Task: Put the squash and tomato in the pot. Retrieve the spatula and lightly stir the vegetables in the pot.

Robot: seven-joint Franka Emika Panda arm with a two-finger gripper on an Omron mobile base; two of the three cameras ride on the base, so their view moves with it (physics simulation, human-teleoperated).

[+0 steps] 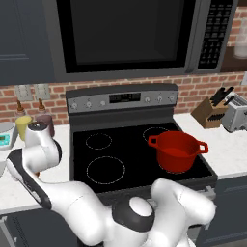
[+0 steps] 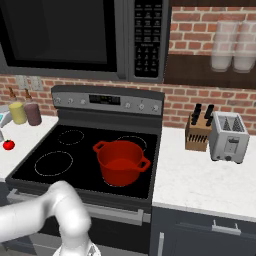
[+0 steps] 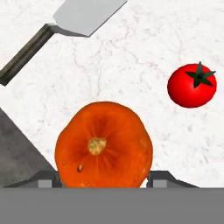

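seen from the hand: two-finger gripper (image 3: 103, 180) set astride the round orange squash (image 3: 104, 145), one fingertip flush on each side, jaws fairly wide, apparently gripping. small red tomato (image 3: 192, 85) near it on white marble counter (image 3: 131, 57); grey-bladed spatula (image 3: 65, 26) well apart. round red pot (image 1: 177, 150) on black stovetop (image 1: 116, 159), front right burner.

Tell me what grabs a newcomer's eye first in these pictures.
The orange squash fills the foreground of the hand view, sitting between the fingertips on the white marble counter. A bright red tomato lies nearby. On the black stovetop, the empty red pot stands out.
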